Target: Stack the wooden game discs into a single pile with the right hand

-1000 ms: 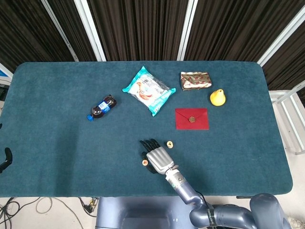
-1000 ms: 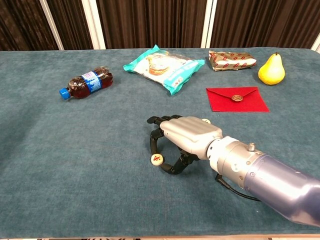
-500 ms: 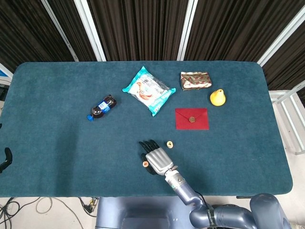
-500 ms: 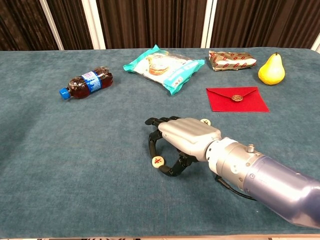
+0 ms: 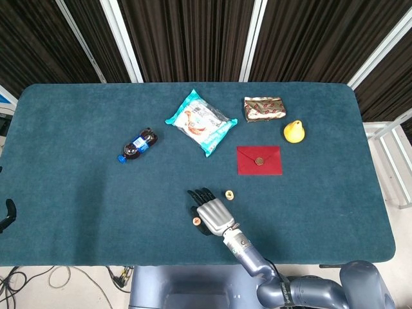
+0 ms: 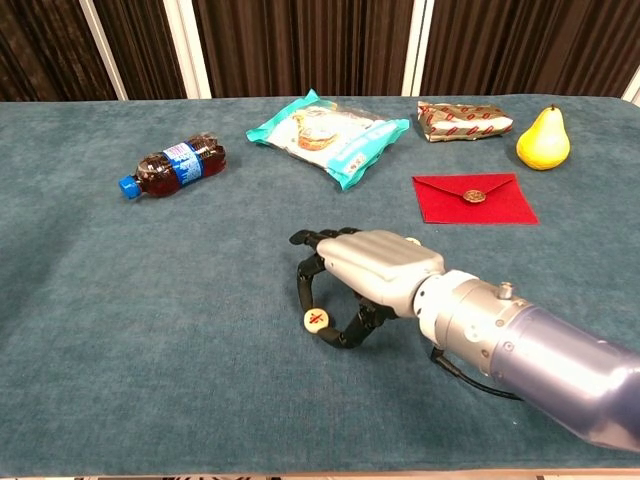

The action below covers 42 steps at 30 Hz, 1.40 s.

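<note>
Pale wooden disc [image 6: 316,319] with red mark, flat, second disc [image 5: 229,194] nearby.

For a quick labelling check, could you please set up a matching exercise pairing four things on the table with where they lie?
Things:
1. bottle
2. pear
3. envelope
4. disc with red mark

Places:
A. just beside the right hand's fingers
B. far right, near the foil packet
C. lying on its side, left of the snack bag
D. flat between the pear and the right hand

Pairs: 1-C, 2-B, 3-D, 4-A
</note>
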Each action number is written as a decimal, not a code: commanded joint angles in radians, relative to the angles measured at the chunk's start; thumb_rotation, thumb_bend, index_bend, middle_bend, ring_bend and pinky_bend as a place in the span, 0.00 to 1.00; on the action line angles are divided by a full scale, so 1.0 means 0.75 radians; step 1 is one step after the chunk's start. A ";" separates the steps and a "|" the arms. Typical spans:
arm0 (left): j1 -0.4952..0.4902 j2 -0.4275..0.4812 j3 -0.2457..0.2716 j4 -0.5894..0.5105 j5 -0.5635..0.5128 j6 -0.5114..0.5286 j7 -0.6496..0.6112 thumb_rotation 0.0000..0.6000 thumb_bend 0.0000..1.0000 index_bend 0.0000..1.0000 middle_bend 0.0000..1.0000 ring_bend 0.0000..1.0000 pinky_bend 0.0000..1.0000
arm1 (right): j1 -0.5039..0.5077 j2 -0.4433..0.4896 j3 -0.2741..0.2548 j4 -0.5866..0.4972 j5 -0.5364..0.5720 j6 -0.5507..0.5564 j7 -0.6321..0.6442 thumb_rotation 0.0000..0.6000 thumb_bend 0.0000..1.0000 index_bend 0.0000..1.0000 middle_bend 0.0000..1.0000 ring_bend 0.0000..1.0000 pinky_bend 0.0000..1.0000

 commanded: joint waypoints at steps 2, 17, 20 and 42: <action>0.000 0.000 0.000 -0.001 0.001 0.001 -0.001 1.00 0.58 0.09 0.00 0.00 0.00 | 0.000 0.032 0.018 -0.044 0.004 0.007 0.006 1.00 0.44 0.52 0.00 0.00 0.00; 0.002 -0.002 0.000 -0.002 0.005 0.006 -0.001 1.00 0.58 0.09 0.00 0.00 0.00 | -0.005 0.272 0.141 -0.211 0.145 0.047 -0.074 1.00 0.44 0.52 0.00 0.00 0.00; 0.001 -0.003 0.001 -0.002 0.005 0.005 -0.002 1.00 0.58 0.09 0.00 0.00 0.00 | -0.006 0.310 0.145 -0.221 0.190 0.034 -0.082 1.00 0.44 0.52 0.00 0.00 0.00; 0.002 -0.007 -0.003 0.003 0.007 0.013 -0.004 1.00 0.58 0.09 0.00 0.00 0.00 | 0.002 0.330 0.093 -0.182 0.289 0.053 -0.108 1.00 0.44 0.53 0.00 0.00 0.00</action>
